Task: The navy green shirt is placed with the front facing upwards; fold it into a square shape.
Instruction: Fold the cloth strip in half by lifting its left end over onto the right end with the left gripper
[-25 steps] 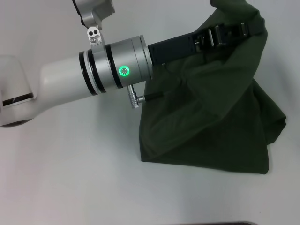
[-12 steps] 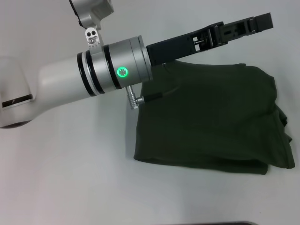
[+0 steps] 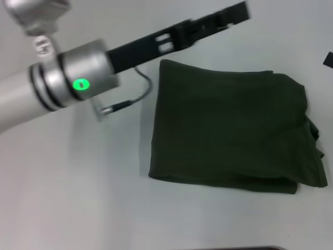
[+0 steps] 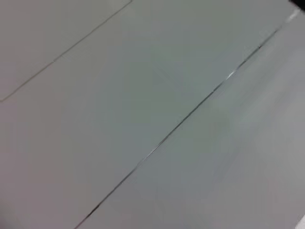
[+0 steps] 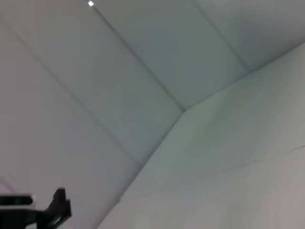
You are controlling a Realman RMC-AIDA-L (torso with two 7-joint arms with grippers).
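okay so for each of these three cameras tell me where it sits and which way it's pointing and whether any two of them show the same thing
Head view: on the robot's head, looking forward and down at the navy green shirt folded on the white table; the left arm shows, its left gripper just beyond the shirt.
Left wrist view: on the left wrist, facing plain white panels with seams; none of the robot shows.
Right wrist view: on the right wrist, facing white panels meeting at a corner; a dark piece of gripper shows at one edge, whose is unclear.
Shared: both wrist views show only white panels, no shirt.
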